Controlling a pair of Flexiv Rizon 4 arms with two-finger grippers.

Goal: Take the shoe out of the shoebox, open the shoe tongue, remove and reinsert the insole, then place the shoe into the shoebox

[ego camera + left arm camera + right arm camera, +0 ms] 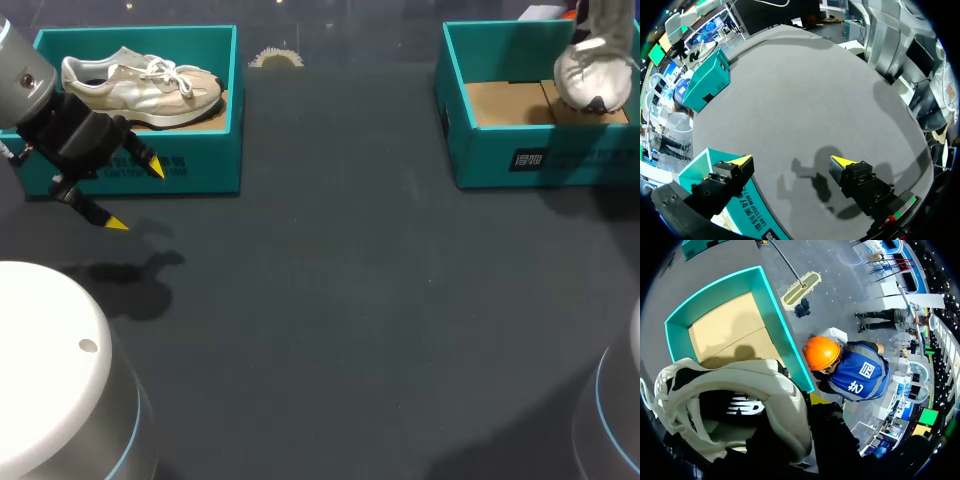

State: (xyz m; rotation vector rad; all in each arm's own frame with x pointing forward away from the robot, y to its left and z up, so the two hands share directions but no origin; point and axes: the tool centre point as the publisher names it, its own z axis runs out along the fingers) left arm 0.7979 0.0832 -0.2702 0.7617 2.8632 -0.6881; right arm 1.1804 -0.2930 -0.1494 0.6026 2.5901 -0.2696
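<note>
Your left claw [136, 196] wide, empty, 9 o'clock, beside left box [205, 150]; shoe [140, 85] lies inside. Second shoe [592, 72] toe-down over right box [480, 155], 2 o'clock. Right claw hidden, grip cannot tell. Risk: weak hold, second shoe drops or catches box wall. Watch it.

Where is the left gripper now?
Head view: the left gripper hangs open at far left, by the front wall of the teal shoebox holding a shoe.

- Your tabletop [350, 300] looks matt, dark and finely grained.
- The ten o'clock shoebox [200, 170] is smooth teal cardboard; its shoe [140, 88] is cream mesh with cloth laces.
- The two o'clock shoebox [540, 160] has a raw brown cardboard floor.
- The left end effector [137, 196] is matt black, with yellow plastic-looking tips.
</note>
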